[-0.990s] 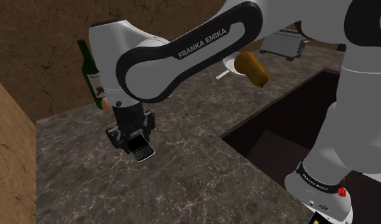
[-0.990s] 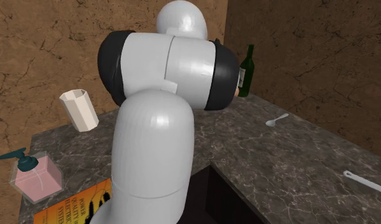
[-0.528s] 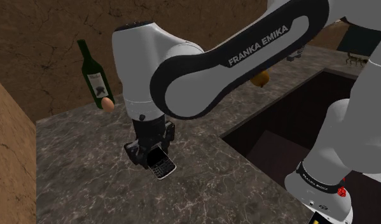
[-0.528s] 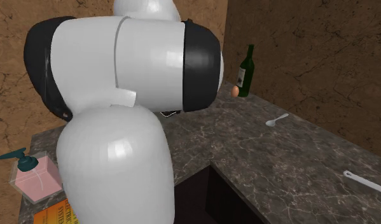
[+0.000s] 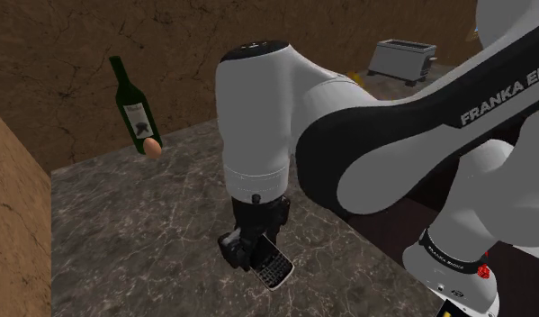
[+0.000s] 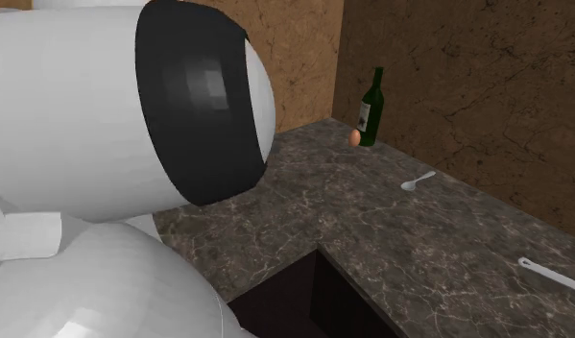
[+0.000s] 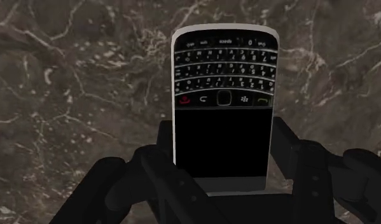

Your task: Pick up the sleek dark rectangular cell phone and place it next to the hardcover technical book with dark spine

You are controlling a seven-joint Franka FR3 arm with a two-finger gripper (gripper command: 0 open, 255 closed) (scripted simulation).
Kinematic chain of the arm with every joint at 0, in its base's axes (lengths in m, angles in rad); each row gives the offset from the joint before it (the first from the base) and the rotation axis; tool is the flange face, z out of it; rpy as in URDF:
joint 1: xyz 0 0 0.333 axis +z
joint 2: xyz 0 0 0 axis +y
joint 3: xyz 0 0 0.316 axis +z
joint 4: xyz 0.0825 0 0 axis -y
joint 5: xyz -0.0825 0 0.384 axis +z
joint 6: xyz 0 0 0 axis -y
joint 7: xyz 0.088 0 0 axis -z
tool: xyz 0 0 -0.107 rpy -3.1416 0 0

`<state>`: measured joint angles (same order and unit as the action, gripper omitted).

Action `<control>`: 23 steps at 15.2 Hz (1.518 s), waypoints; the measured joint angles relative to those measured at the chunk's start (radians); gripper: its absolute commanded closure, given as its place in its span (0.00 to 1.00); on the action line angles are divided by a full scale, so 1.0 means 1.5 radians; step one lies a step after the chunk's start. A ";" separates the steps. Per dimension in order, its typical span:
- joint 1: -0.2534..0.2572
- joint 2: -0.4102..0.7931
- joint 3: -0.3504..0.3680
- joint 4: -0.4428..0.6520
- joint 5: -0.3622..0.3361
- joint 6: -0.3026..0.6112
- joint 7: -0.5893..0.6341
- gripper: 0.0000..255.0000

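A black cell phone [image 7: 222,102] with a keypad and a silver rim is clasped between the two black fingers of my gripper [image 7: 222,167], held above the dark marble countertop [image 7: 74,95]. In the shoulder view the gripper [image 5: 251,255] hangs under the white arm near the counter's front edge, and the phone [image 5: 274,266] sticks out below it at a slant, off the surface. The arm's white and dark links fill the second exterior view's left half and hide whatever lies behind them.
A green wine bottle [image 5: 130,104] and an egg [image 5: 151,147] stand at the counter's far corner by the brown wall. A sunken dark sink [image 6: 319,302] opens beside the arm. A small spoon [image 6: 417,181] and a long white utensil [image 6: 554,275] lie on the counter. A grey toaster [image 5: 404,59] sits far back.
The arm has swung toward the shoulder view's lower right, carrying the phone from near the bottle toward the counter's front. It now blocks the soap dispenser, cup and orange book seen earlier.
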<state>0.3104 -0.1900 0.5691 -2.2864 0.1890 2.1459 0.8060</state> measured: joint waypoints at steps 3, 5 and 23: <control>0.029 -0.073 0.007 -0.062 0.047 -0.003 0.004 1.00; 0.052 -0.116 0.014 -0.094 0.075 -0.009 0.013 1.00; 0.241 -0.339 0.107 -0.259 0.252 -0.035 0.147 1.00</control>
<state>0.6722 -0.6991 0.7300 -2.6747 0.5668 2.0928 1.0263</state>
